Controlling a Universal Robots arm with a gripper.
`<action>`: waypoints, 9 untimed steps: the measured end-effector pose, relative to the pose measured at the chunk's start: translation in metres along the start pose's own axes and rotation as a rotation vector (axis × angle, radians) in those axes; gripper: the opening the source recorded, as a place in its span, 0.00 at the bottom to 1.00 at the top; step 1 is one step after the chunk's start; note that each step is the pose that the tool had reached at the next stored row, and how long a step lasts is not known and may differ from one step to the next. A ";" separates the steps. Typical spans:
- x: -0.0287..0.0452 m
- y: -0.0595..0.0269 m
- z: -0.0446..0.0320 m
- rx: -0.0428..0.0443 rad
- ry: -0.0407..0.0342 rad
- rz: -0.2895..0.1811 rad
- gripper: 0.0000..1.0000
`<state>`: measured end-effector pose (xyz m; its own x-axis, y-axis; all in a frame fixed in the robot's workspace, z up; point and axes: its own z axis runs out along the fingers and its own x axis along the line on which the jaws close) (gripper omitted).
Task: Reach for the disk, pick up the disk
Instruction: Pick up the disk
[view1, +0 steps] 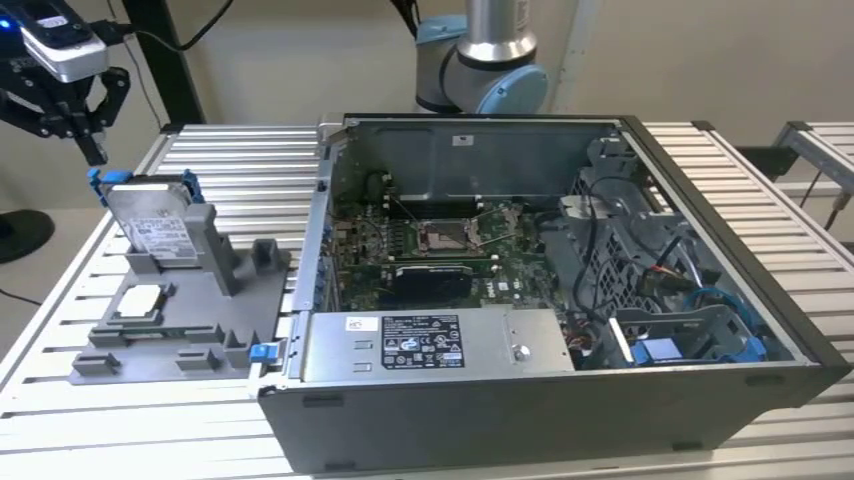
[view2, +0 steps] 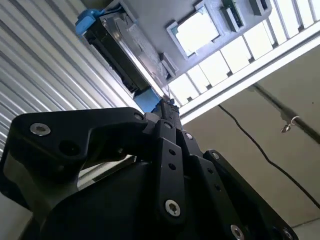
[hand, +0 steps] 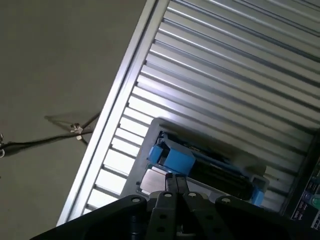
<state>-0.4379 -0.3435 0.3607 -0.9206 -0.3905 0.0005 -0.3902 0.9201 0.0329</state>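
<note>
Disk was found leaning in the grey holder. Exterior view: gripper was logged above the holder, clear of the disk. First wrist view: 2 fingers were seen pressed together, empty.

Upper left in the exterior view, my jaws are black; the disk silver-grey, white-labelled, blue-framed; its holder grey; the ribbed surface seems silver.
</note>
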 end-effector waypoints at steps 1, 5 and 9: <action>0.0000 0.0000 0.0000 0.0000 0.0005 -0.014 0.00; 0.0000 0.0000 0.0000 0.0000 0.0024 -0.072 0.00; 0.0000 0.0000 0.0000 0.0001 0.0038 -0.117 0.00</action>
<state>-0.4379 -0.3435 0.3607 -0.8685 -0.4957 0.0005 -0.4954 0.8680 0.0329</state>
